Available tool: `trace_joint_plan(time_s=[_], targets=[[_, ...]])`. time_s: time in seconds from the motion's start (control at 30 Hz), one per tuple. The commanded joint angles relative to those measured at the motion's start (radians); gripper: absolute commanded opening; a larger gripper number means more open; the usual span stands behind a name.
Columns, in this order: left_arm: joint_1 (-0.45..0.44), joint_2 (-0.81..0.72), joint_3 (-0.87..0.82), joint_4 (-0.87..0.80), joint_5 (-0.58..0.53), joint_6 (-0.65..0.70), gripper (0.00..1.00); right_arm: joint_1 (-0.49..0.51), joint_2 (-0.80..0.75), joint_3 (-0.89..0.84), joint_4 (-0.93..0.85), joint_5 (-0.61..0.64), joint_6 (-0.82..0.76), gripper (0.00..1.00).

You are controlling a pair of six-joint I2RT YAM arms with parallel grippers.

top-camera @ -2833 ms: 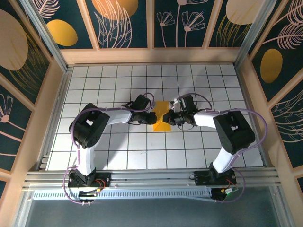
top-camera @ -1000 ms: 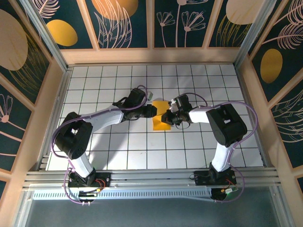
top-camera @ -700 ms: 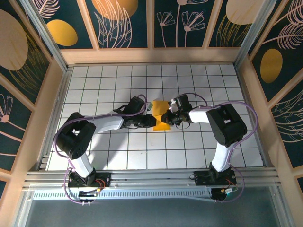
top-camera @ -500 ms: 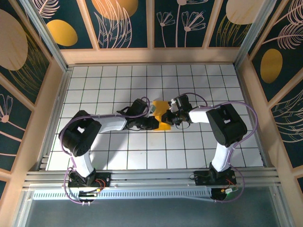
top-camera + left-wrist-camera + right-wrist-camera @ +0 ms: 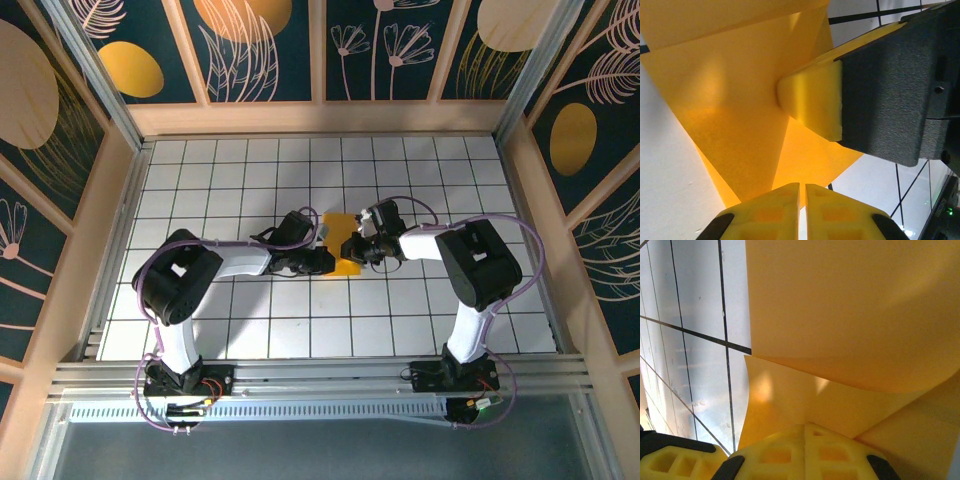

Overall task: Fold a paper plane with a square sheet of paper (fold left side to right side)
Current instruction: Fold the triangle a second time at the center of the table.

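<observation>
Square sheet of paper [image 5: 338, 228] lies mid table [image 5: 250, 180], partly folded, long axis running away from the bases, between the two pincers. Left gripper [image 5: 326, 261] sits at its near-left corner, pads almost together, not yet nipping it. Right gripper [image 5: 352, 246] is clamped tight on the right side as anchor. The left flap has to travel rightward
</observation>
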Motion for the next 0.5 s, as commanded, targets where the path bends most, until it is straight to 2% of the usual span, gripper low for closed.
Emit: trace_joint_plan(time_s=[0.0,0.47], targets=[[-0.002,0.022,0.002,0.014,-0.018,-0.009,0.11,0.006,0.028,-0.006,-0.067,0.047,-0.029,0.0],[-0.003,0.034,-0.014,-0.008,-0.04,0.003,0.11,0.007,0.029,-0.004,-0.076,0.051,-0.033,0.0]])
